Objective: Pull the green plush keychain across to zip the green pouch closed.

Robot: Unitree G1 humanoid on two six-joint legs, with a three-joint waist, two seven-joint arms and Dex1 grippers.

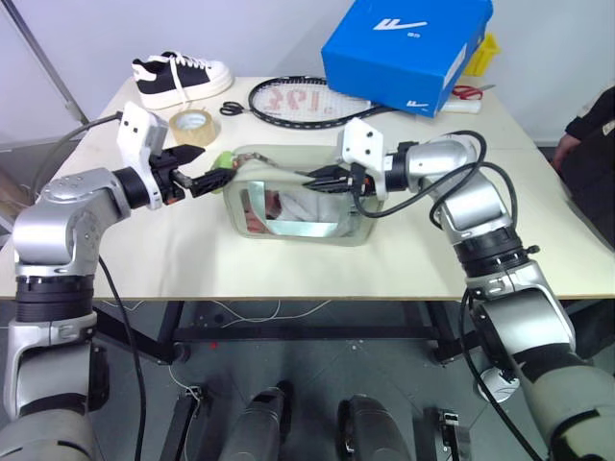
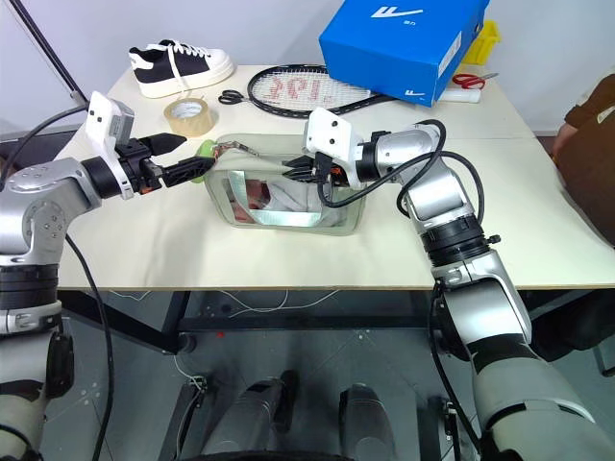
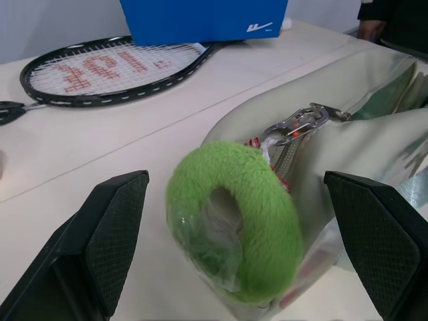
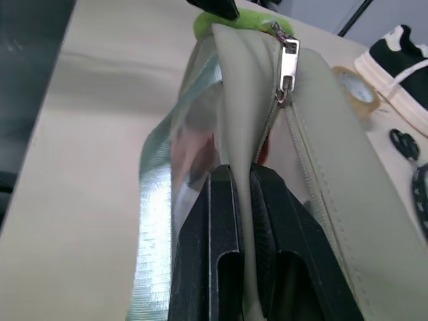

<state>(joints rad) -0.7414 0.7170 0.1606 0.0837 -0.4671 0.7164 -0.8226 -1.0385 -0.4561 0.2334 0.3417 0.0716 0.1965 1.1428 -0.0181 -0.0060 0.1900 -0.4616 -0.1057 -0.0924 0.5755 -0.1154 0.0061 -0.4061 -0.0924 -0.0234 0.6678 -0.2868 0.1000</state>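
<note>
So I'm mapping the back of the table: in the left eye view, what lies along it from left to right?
Black-and-white sneaker → tape roll → black scissors → racket → blue shoebox → red scissors.

The pouch (image 1: 293,206) sits mid-surface (image 1: 404,259). The plush keychain (image 3: 234,224) hangs at its left end, between the spread fingers of the left claw (image 3: 241,247). The right claw (image 4: 244,227) pinches the pouch's top fabric from the right. Behind the pouch lies the racket (image 1: 298,101), the shoebox (image 1: 408,48) to its right. The tape roll (image 1: 194,127) and scissors (image 1: 231,109) lie back left, the shoe (image 1: 181,77) behind them.
</note>
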